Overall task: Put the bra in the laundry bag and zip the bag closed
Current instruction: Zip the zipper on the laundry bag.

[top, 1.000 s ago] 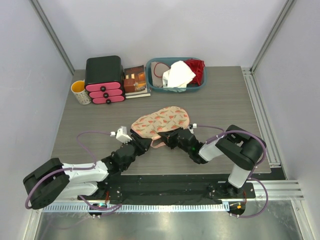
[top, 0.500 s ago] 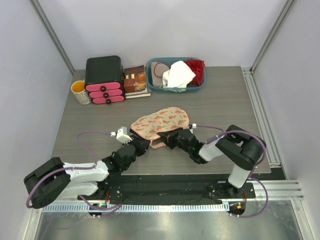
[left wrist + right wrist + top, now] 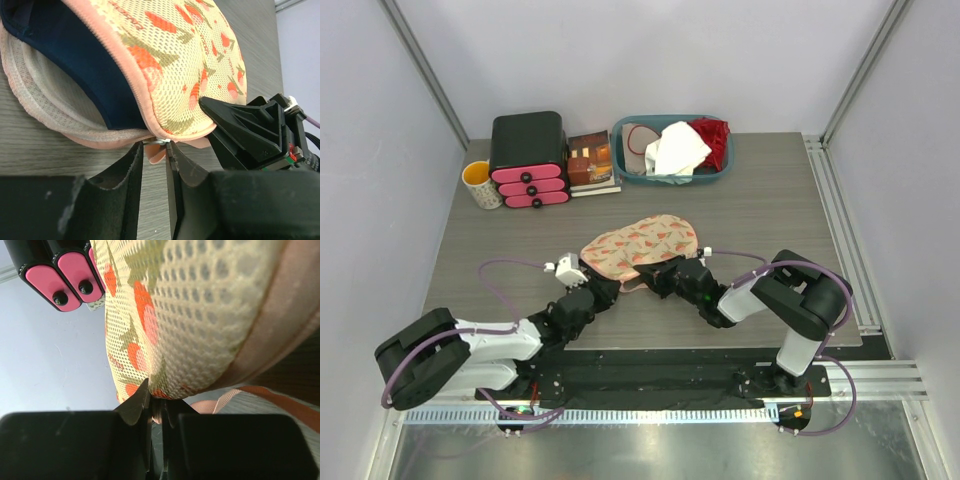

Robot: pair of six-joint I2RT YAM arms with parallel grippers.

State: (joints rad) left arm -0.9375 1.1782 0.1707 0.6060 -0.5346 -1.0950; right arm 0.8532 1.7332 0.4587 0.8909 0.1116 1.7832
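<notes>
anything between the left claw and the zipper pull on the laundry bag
Nothing visible: the left claw sits right at the zipper pull on the laundry bag, with the bra already inside.

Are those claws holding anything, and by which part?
Right gripper pinches the laundry bag at its near edge. Left gripper brackets the zipper pull; grip cannot be told.

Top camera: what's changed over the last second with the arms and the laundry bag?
The left arm has swung slightly right, its left end effector at the laundry bag's zipper pull. No new grab or release is visible. The right end effector stays pinched on the bag's near edge; bag, basket and drawers haven't moved.
</notes>
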